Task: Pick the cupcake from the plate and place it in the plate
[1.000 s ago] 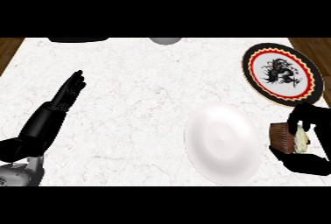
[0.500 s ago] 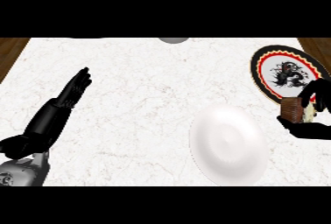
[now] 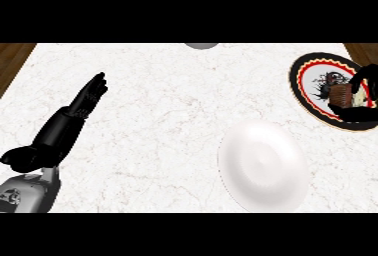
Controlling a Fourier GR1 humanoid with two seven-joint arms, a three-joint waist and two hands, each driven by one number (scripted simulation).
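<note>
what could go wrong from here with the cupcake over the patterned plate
1. The right hand is curled round the cupcake at the view's right edge, over the middle of the patterned plate; released there, it may tip.
2. The fingers hide part of the cupcake, so opening them might drag or topple it.
3. The white plate lies close beside the patterned one; a low withdrawal of the arm might nudge it.

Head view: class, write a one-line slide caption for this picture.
Right robot hand holds the cupcake over the patterned plate; white plate sits nearer, left robot hand rests open.
</note>
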